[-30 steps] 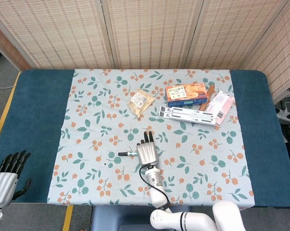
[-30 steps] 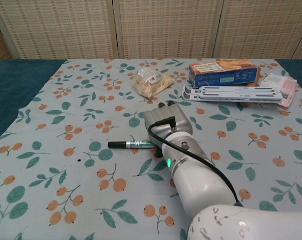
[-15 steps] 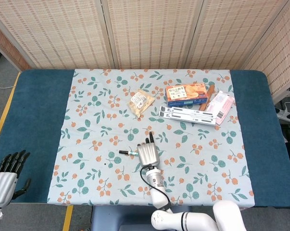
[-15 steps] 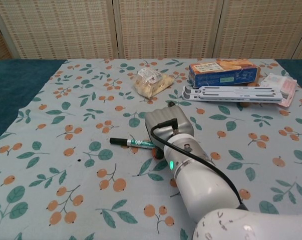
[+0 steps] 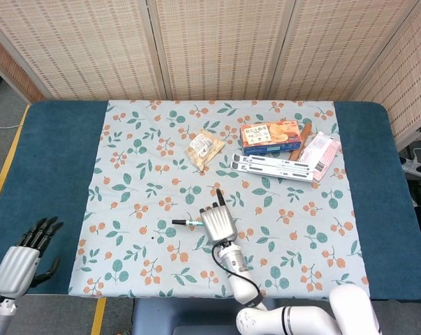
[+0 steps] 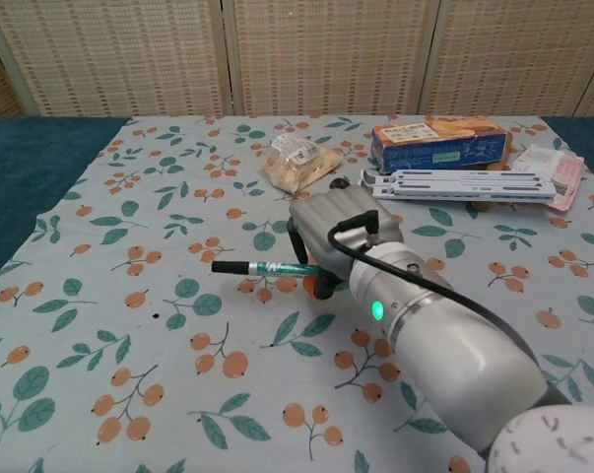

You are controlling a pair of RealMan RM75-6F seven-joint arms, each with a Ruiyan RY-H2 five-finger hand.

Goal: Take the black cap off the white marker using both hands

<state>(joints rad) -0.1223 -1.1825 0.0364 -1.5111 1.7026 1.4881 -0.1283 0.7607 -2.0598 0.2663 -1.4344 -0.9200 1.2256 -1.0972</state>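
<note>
- Right hand (image 6: 341, 232) is gripping the white marker (image 6: 277, 266) near the middle of the worktop (image 5: 49, 160), a bit toward the front edge, and seems to be holding it slightly off the cloth.
- The black cap (image 6: 230, 266) is sticking out toward the left edge, still on.
- Left hand (image 5: 21, 258) is hanging by the front left corner, fingers spread, holding nothing.
- Snack bag (image 5: 204, 148) and an orange box (image 5: 269, 137) are sitting nearer the back edge.

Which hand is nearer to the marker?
The right hand: its fingers hold the marker. The left hand is far away, beyond the table's near left corner.
</note>
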